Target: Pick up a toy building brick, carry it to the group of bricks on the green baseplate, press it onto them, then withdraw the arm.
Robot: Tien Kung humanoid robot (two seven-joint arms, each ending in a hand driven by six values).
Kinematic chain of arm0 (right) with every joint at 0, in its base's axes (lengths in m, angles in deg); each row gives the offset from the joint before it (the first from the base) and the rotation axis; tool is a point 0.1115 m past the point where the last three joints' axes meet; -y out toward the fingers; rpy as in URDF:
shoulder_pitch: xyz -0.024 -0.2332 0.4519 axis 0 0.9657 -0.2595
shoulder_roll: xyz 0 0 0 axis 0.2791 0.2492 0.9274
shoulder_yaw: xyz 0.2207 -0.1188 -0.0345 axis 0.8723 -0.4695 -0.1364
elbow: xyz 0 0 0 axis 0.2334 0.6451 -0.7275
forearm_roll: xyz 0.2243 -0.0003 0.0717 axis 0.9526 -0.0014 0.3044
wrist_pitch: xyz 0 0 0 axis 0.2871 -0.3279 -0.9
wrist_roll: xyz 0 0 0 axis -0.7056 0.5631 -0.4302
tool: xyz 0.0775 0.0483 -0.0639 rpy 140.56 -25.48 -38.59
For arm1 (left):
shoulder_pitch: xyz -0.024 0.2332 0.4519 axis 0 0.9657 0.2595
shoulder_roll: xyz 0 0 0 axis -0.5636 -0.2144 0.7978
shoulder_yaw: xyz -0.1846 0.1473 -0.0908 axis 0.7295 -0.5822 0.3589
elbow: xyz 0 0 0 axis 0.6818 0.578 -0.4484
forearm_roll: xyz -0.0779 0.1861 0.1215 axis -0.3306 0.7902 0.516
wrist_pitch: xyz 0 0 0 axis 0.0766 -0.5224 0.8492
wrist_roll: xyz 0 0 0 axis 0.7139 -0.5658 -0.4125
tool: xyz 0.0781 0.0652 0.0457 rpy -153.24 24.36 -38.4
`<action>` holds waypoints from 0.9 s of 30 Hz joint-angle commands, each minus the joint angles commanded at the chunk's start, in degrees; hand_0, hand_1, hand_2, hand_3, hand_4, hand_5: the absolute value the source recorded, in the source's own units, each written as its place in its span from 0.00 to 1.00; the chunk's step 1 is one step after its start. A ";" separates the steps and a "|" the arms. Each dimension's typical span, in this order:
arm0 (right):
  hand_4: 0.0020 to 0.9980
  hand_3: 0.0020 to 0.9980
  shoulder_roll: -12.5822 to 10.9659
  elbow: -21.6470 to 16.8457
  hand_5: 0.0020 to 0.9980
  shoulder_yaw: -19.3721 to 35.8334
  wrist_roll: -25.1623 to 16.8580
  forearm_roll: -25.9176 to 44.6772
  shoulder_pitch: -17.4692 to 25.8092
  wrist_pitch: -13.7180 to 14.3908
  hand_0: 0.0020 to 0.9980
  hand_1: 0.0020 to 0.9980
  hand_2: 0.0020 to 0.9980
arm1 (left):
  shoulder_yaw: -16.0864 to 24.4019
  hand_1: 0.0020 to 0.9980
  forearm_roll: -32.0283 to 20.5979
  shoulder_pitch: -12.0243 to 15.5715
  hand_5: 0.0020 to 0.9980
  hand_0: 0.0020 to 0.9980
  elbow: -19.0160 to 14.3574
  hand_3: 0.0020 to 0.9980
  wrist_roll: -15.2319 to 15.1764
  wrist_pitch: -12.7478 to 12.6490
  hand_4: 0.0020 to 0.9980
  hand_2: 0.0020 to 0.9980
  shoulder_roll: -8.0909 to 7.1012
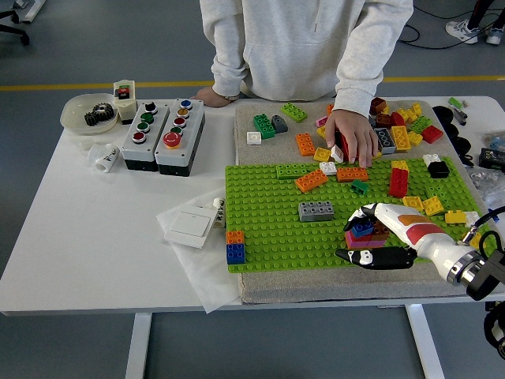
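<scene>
The right hand (pixel 377 237) is seen over the near right part of the green baseplate (pixel 268 217), its fingers open around a small stack of bricks (pixel 364 234) with a blue brick on top and pink at the base. A person's hand (pixel 352 138) rests on loose bricks (pixel 398 130) beyond.

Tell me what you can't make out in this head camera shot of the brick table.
- Head view: the right hand is open around the small brick stack, hiding how its bricks join.
- The person's hand covers a red brick; its shape is hidden.
- The left hand is outside the frame.
</scene>
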 joint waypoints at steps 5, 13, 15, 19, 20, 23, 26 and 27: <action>0.90 0.58 0.22 1.16 0.65 0.17 -0.14 0.32 -0.20 -0.02 0.71 0.67 0.71 | -0.23 0.76 -0.15 -0.11 0.62 0.79 -0.01 0.59 -0.07 0.02 0.62 0.79 -0.07; 0.90 0.58 0.40 2.39 0.65 0.62 0.03 0.09 -0.43 -0.17 0.71 0.67 0.72 | -0.52 0.76 -0.67 -0.30 0.62 0.79 0.00 0.59 -0.14 -0.09 0.62 0.79 -0.09; 0.90 0.58 0.37 2.34 0.65 0.65 0.06 -0.02 -0.38 -0.24 0.71 0.67 0.71 | -0.63 0.75 -0.81 -0.36 0.62 0.79 0.00 0.59 -0.15 -0.10 0.62 0.79 -0.10; 0.90 0.58 0.23 1.89 0.65 0.66 0.08 -0.25 -0.27 -0.33 0.71 0.67 0.71 | -0.76 0.75 -0.98 -0.42 0.62 0.79 0.02 0.59 -0.21 -0.15 0.62 0.79 -0.12; 0.90 0.58 0.15 1.54 0.65 0.67 0.09 -0.38 -0.19 -0.30 0.71 0.67 0.71 | -0.75 0.75 -1.01 -0.46 0.62 0.79 0.02 0.59 -0.21 -0.14 0.62 0.79 -0.14; 0.90 0.58 0.02 0.92 0.65 0.56 0.06 -0.56 -0.07 -0.28 0.71 0.67 0.71 | -0.80 0.75 -1.08 -0.50 0.62 0.79 0.02 0.59 -0.22 -0.14 0.62 0.79 -0.15; 0.89 0.58 -0.08 0.44 0.65 0.42 0.03 -0.65 0.01 -0.25 0.71 0.67 0.71 | -0.84 0.75 -1.14 -0.53 0.62 0.79 0.02 0.59 -0.21 -0.13 0.62 0.79 -0.16; 0.89 0.58 -0.10 0.25 0.65 0.40 0.00 -0.68 0.07 -0.23 0.71 0.67 0.71 | -0.87 0.75 -1.16 -0.55 0.62 0.79 0.01 0.59 -0.20 -0.11 0.62 0.79 -0.17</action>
